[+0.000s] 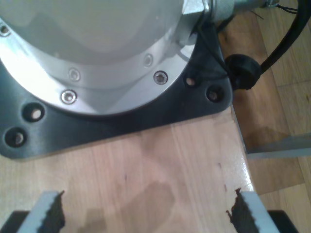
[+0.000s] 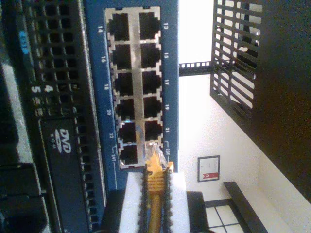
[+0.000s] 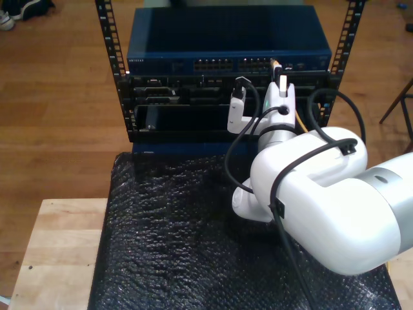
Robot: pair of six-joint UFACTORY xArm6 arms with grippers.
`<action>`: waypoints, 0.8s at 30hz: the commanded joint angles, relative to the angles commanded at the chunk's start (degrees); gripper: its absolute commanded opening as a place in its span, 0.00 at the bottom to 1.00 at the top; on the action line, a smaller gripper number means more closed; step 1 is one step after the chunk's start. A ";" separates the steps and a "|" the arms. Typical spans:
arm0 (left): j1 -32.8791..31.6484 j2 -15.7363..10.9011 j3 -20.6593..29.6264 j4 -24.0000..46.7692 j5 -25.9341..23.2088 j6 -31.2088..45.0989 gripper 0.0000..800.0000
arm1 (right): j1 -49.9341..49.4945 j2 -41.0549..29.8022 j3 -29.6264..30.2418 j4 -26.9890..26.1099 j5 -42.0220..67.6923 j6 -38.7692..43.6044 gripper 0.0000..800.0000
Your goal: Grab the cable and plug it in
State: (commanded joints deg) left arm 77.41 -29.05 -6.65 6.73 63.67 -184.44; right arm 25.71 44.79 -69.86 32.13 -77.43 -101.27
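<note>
The yellow-orange cable (image 2: 155,204) runs up between the white pads (image 2: 133,199) of my second gripper (image 2: 156,178), which is shut on it. Its clear plug (image 2: 156,158) points at the blue switch (image 2: 97,73) and its tip lies at the rim of the port block (image 2: 135,87), by the port marked 23. I cannot tell whether the plug is inside a port. In the exterior view, my second gripper (image 3: 279,72) reaches the switch (image 3: 193,48) at the top of the rack, with the cable (image 3: 299,120) trailing behind it. My first gripper (image 1: 146,213) is open over bare wood, holding nothing.
An arm's round base on a black plate (image 1: 121,116) stands close ahead of my first gripper, near the wooden table's edge (image 1: 240,141). Below the switch sits a server with a DVD drive (image 2: 63,145). Black bubble wrap (image 3: 168,232) covers the table in front of the rack rails (image 3: 106,32).
</note>
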 joint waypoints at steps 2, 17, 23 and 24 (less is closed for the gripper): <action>0.00 0.00 0.00 0.00 0.00 0.00 1.00 | 0.00 0.09 -0.18 -0.09 0.00 0.00 0.00; 0.00 0.00 0.00 0.00 0.00 0.00 1.00 | -0.26 0.18 -0.70 -0.09 0.09 0.00 0.00; 0.00 0.00 0.00 0.00 0.00 0.00 1.00 | -0.35 0.18 -0.79 -0.09 0.88 0.00 0.00; 0.00 0.00 0.00 0.00 0.00 0.00 1.00 | -0.35 0.09 -0.79 -0.09 1.05 -0.09 0.00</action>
State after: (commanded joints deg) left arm 77.41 -29.05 -6.65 6.73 63.67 -184.44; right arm 25.36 44.88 -70.65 32.04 -76.37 -101.36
